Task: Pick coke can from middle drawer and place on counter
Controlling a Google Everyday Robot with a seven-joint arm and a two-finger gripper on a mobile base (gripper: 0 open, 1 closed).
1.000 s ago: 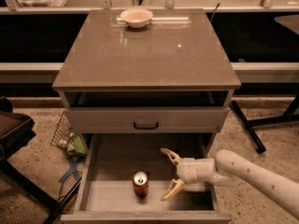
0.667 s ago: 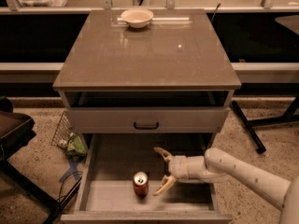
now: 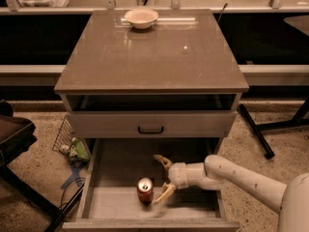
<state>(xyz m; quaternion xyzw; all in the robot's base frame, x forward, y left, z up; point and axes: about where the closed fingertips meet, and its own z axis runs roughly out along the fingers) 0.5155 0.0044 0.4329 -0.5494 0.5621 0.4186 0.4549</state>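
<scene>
The coke can (image 3: 145, 191), red with a silver top, stands upright on the floor of the open middle drawer (image 3: 193, 210), near its front and left of centre. My gripper (image 3: 157, 179) reaches in from the right at the end of a white arm. Its two tan fingers are spread open, one finger (image 3: 162, 161) behind and right of the can, the other close to the can's right side. The can is not between the fingers. The counter (image 3: 149, 57) is the glossy grey-brown top of the cabinet above.
A white bowl (image 3: 141, 18) sits at the back of the counter. A narrow drawer front with a black handle (image 3: 150, 130) is above the open drawer. A wire basket with green items (image 3: 72, 146) lies on the floor at left, a dark chair (image 3: 14, 144) further left.
My gripper has moved left across the drawer toward the can and now sits right beside it. The fingers stay open. The can has not moved.
</scene>
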